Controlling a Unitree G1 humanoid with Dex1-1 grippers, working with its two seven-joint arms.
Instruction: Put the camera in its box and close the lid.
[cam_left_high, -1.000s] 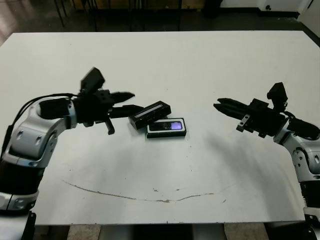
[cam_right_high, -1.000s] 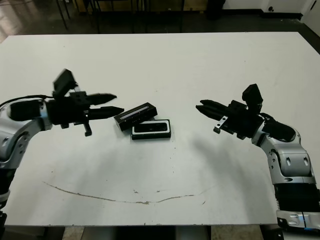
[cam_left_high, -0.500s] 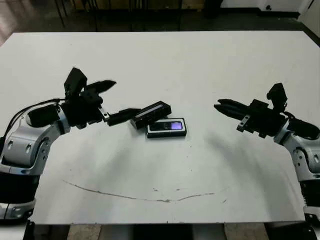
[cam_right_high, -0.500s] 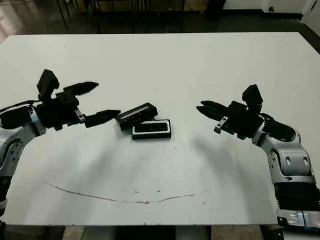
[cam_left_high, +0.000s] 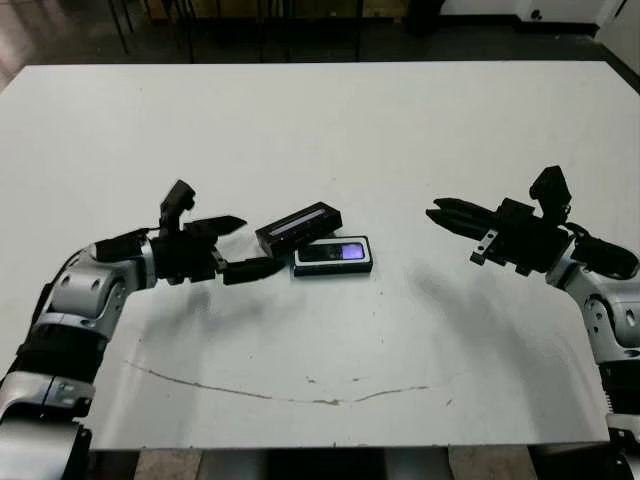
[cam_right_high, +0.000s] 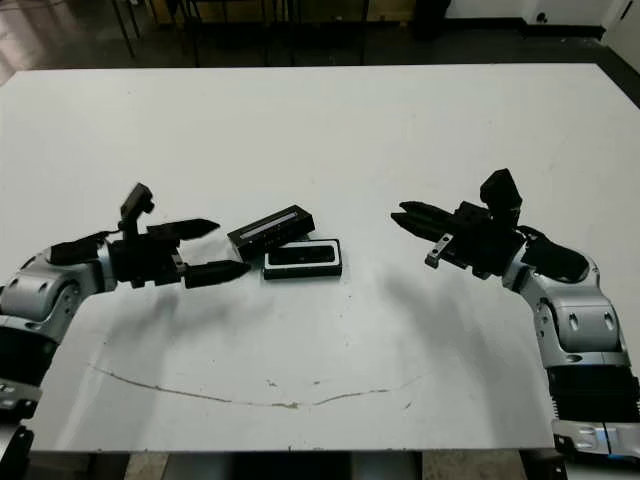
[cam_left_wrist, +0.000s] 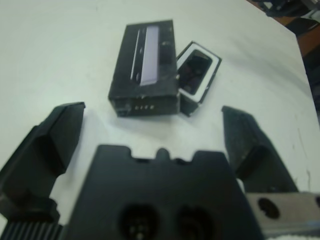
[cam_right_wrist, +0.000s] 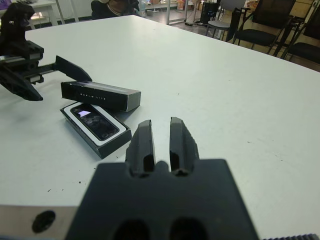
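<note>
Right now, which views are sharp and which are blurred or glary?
Left and right eye views: sharp, evenly lit, soft shadows under both arms. Left wrist view: soft focus, the black gripper body blurred. Right wrist view: the small white-lined black tray crisp, near fingers slightly blurred.

A: Where do the two head views look from?

B: From above, forward and down at the table (cam_left_high: 320, 120), taking in its whole top. Both show one scene, slightly offset.

A: And the wrist views?

B: The left one sits low and close behind the left gripper (cam_left_wrist: 150, 135), with the lid (cam_left_wrist: 145, 67) and box (cam_left_wrist: 199, 75) in the upper middle. The right one looks low across the table from farther off; the same lid and box lie at its left.
</note>
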